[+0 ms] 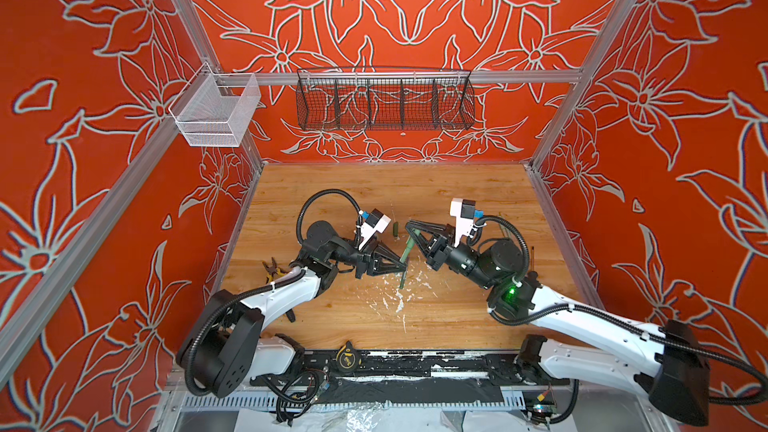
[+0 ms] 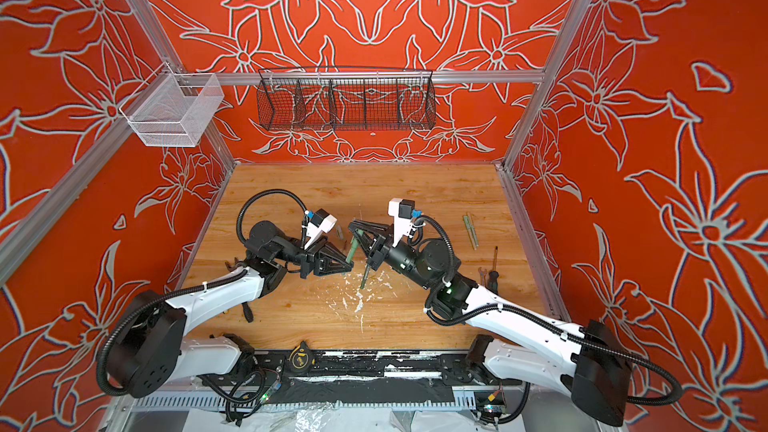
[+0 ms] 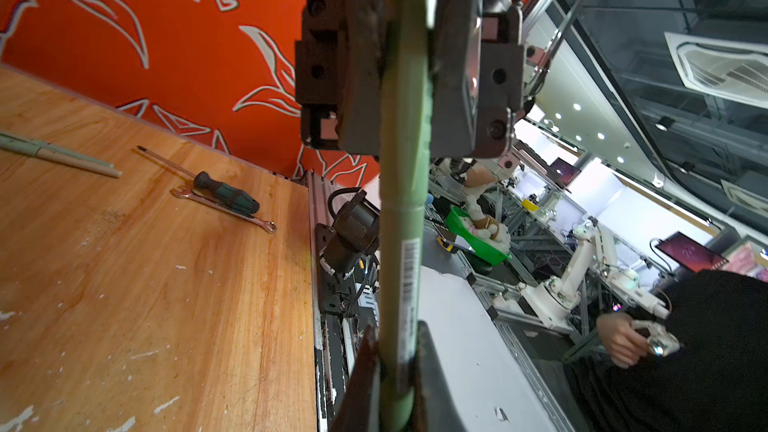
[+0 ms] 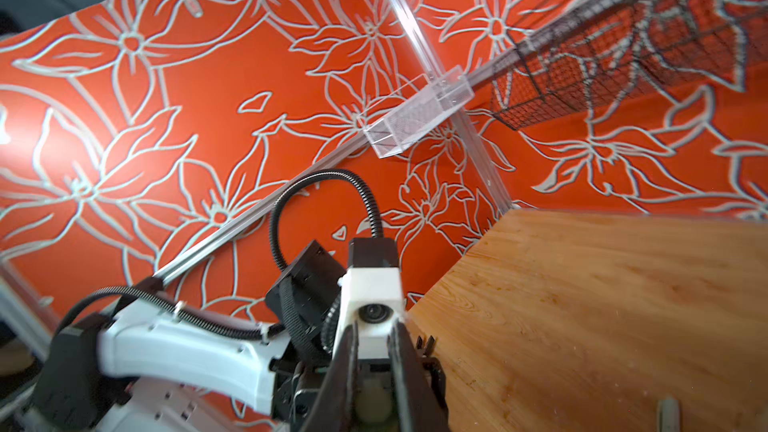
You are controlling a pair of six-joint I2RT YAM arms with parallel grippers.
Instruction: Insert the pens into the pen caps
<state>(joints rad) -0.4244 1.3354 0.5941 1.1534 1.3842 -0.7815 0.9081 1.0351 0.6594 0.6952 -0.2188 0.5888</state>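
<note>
In both top views the left gripper squeezes a green pen tight, up over the table. The right gripper pinches the pen cap on its top end. The left wrist view shows both grips on it. The right wrist view shows the cap's round end squeezed.

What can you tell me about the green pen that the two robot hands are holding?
The green pen is a thin, smooth, plastic-looking stick with a barcode label on its side. The left hand is shut on its lower barrel. The right hand is shut on the wider cap at its upper end. It is held tilted over the wooden table; whether its lower end touches cannot be seen.
</note>
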